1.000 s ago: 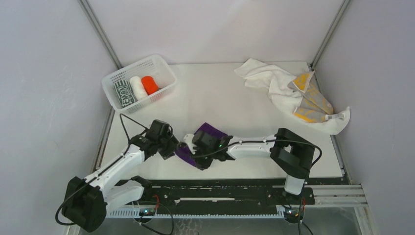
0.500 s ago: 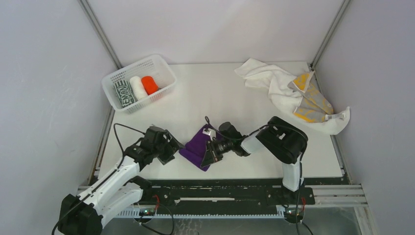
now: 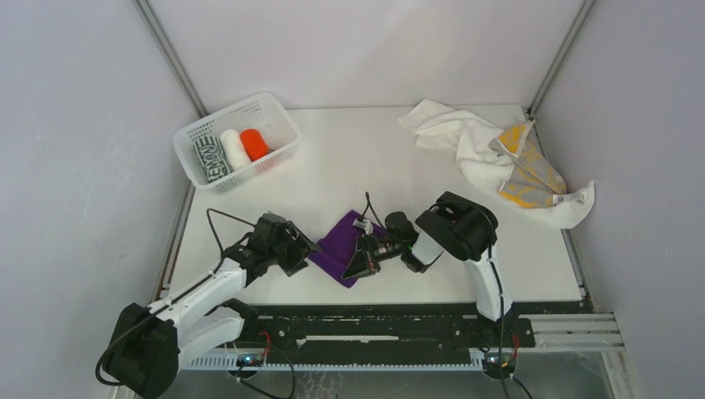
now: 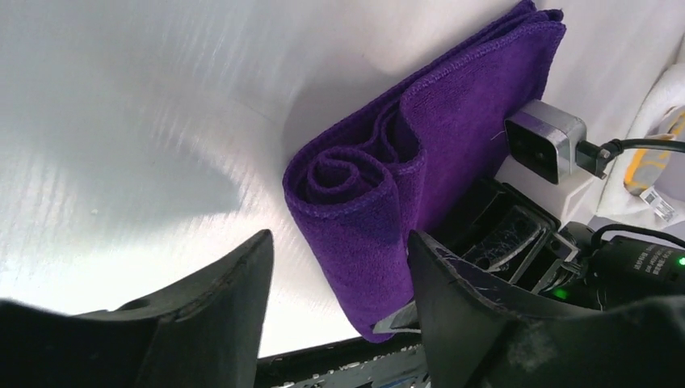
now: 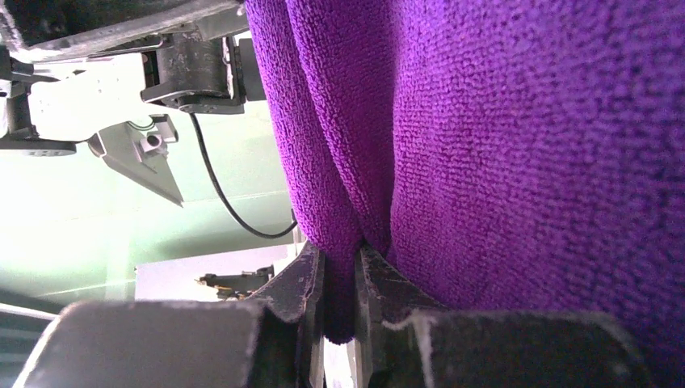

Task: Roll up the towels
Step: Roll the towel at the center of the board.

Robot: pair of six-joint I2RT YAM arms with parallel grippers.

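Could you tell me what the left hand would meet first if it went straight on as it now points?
Most likely the purple towel: its rolled end lies straight ahead of the open left hand, with nothing seen between, though depth is unclear.

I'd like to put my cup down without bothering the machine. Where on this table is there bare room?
The widest bare patch of the white table lies between the white plastic mesh basket and the heap of white and yellow-grey towels. Front centre is crowded: the left claw and right claw meet at the purple cloth towel.
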